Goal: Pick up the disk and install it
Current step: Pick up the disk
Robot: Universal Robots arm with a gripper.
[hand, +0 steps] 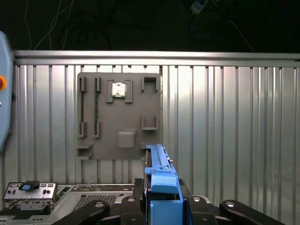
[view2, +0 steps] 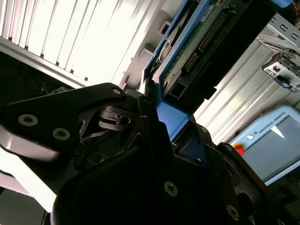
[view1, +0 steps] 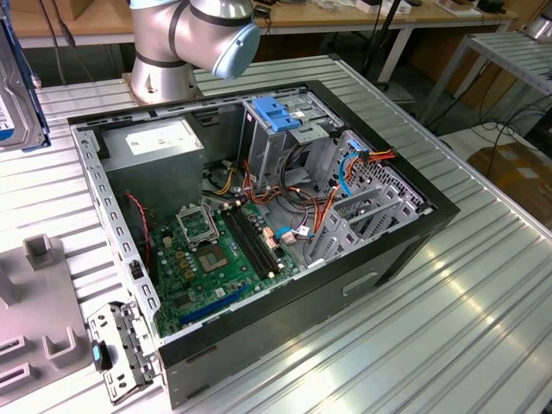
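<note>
An open computer case (view1: 405,246) lies on its side on a ribbed metal table (view1: 466,328). Inside it are a green circuit board (view1: 207,259), a grey power supply box (view1: 159,142) with a white sticker, and a grey drive cage (view1: 263,164) topped by a blue bracket (view1: 274,114). Loose red, orange and blue cables (view1: 345,172) run beside the cage and across towards the board.

At the exterior view's left, a grey tray (view1: 43,302) with small raised holders sits on the table. Just beside the case's near corner lies a metal bracket (view1: 121,345) with a blue clip. A control tablet (view2: 274,145) rests near the table's edge in the second wrist view.

The arm (view1: 194,34) has its silver base on the table at the far side of the case, with a joint capped in pale blue above it.

The gripper (hand: 161,208) has its black fingers (view2: 140,126) pressed against the blue rails of the disk (view1: 17,95), pinching it between them. The disk is at the far left edge of the exterior view, lifted off the table and well apart from the case. In the first wrist view it stands edge-on above the table, with the grey tray beyond it.
</note>
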